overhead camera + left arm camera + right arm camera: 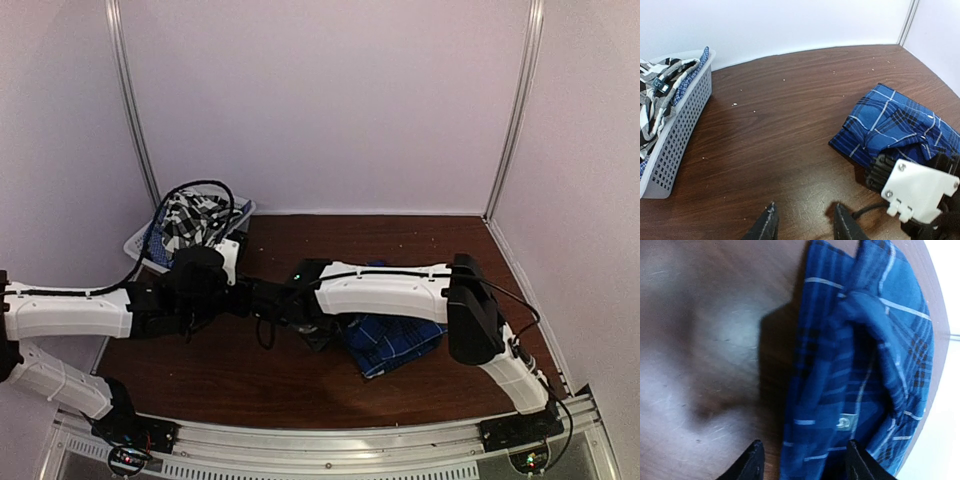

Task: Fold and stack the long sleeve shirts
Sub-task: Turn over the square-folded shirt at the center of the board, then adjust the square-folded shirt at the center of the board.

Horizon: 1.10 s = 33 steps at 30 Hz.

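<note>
From above, we see the folded royal blue plaid shirt (395,342) on the brown wooden table (400,240), and the black-and-white checked shirt (190,215) in the white plastic mesh basket (140,245). In the left wrist view, the left gripper (805,224) is open over bare wood, apart from the blue shirt. In the right wrist view, the right gripper (805,465) is open wide over the blue shirt's edge and holds nothing

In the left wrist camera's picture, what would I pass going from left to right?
Mesh basket holding a black-and-white checked shirt, then the left claw, then the blue plaid shirt.
</note>
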Each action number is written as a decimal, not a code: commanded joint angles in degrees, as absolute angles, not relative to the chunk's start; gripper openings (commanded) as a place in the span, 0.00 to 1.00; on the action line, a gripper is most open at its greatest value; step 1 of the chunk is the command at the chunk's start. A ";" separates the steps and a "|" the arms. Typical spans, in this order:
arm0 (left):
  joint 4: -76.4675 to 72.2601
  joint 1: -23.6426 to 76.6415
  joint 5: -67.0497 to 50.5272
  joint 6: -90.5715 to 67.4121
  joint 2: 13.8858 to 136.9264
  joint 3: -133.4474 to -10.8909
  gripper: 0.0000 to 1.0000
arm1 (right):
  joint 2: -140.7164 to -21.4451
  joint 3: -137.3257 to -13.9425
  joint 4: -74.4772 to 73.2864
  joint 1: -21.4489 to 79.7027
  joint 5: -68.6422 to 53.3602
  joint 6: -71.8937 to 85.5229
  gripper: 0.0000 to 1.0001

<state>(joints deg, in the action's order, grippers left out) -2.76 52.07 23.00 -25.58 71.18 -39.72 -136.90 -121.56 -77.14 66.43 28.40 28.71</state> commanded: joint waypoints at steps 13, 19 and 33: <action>-2.12 50.80 26.08 -27.31 65.15 -37.50 0.45 | -114.02 -101.79 -52.71 65.30 18.19 24.50 0.59; -7.27 50.70 19.57 -30.16 64.91 -34.97 0.72 | -104.01 -86.15 -40.44 56.03 12.43 22.51 0.65; -22.13 50.53 0.15 -38.23 81.23 -37.27 0.94 | -90.08 -57.90 -21.28 30.95 -7.16 20.26 0.84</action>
<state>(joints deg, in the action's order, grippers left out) -14.11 50.94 7.31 -34.54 76.29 -35.07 -93.03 -62.63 -28.32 34.63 -0.05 20.91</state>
